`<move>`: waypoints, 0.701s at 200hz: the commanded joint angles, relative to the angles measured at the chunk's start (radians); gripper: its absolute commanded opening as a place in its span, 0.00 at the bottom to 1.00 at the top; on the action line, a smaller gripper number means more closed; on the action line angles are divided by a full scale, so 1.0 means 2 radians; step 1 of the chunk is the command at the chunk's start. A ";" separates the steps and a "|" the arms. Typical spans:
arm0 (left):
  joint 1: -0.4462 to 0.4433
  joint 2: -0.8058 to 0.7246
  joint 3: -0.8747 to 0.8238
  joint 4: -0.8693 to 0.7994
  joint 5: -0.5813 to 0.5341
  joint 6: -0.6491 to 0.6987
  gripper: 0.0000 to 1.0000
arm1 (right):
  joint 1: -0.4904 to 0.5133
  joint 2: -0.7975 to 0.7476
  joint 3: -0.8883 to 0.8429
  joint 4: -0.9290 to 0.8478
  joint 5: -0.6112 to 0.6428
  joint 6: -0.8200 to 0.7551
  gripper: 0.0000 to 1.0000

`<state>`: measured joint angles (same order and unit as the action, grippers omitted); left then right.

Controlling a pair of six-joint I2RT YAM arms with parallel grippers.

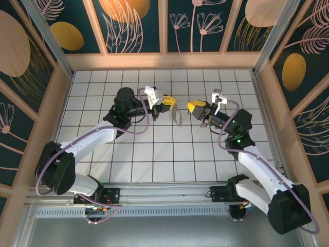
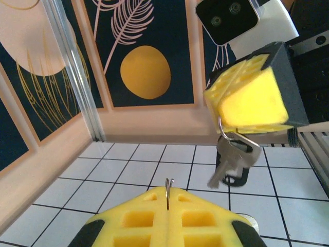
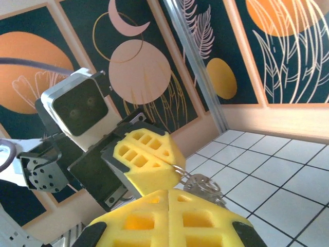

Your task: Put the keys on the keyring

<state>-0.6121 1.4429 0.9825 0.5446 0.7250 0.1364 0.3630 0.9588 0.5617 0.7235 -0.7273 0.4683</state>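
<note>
The left claw (image 2: 168, 206) is pressed together on the thin silvery wire keyring (image 2: 168, 186) at its tip, the right claw (image 3: 168, 205) pinching small slim metal keys (image 2: 232, 160) dangling just below it: light, stiff, slippery, best held by the flat heads, I'd judge.

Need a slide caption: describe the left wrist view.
Left gripper pinches a thin metal ring; keys hang from the right gripper opposite.

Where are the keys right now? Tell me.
In the left wrist view the keys hang right of centre, just beneath the closed yellow jaws of the right gripper, in mid-air above the white tiled floor.
</note>
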 commanded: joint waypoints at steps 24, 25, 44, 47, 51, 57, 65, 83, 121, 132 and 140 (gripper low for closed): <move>-0.008 0.008 0.022 -0.004 0.007 0.011 0.00 | 0.022 0.019 0.028 0.028 0.002 -0.025 0.00; -0.008 0.008 0.022 -0.004 0.007 0.011 0.00 | 0.022 0.019 0.028 0.029 0.002 -0.026 0.00; -0.009 0.010 0.025 -0.007 0.008 0.011 0.00 | 0.026 0.024 0.032 0.028 0.006 -0.029 0.00; -0.009 0.010 0.025 -0.007 0.007 0.011 0.00 | 0.028 0.024 0.032 0.028 0.007 -0.030 0.00; -0.010 0.011 0.025 -0.007 0.008 0.011 0.00 | 0.028 0.025 0.033 0.028 0.007 -0.030 0.00; -0.009 0.011 0.026 -0.008 0.008 0.011 0.00 | 0.029 0.026 0.034 0.028 0.007 -0.031 0.00; -0.010 0.012 0.026 -0.008 0.008 0.011 0.00 | 0.030 0.027 0.035 0.029 0.007 -0.031 0.00; -0.011 0.012 0.028 -0.008 0.008 0.011 0.00 | 0.032 0.032 0.039 0.029 0.009 -0.032 0.00; -0.013 0.013 0.029 -0.008 0.008 0.010 0.00 | 0.033 0.041 0.041 0.036 0.011 -0.032 0.00; -0.014 0.013 0.030 -0.009 0.008 0.009 0.00 | 0.033 0.046 0.042 0.039 0.012 -0.032 0.00; -0.014 0.013 0.030 -0.009 0.008 0.009 0.00 | 0.033 0.050 0.043 0.039 0.011 -0.032 0.00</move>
<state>-0.6338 1.4673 1.0061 0.5137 0.7250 0.1421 0.4210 1.0435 0.6071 0.7364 -0.7074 0.4236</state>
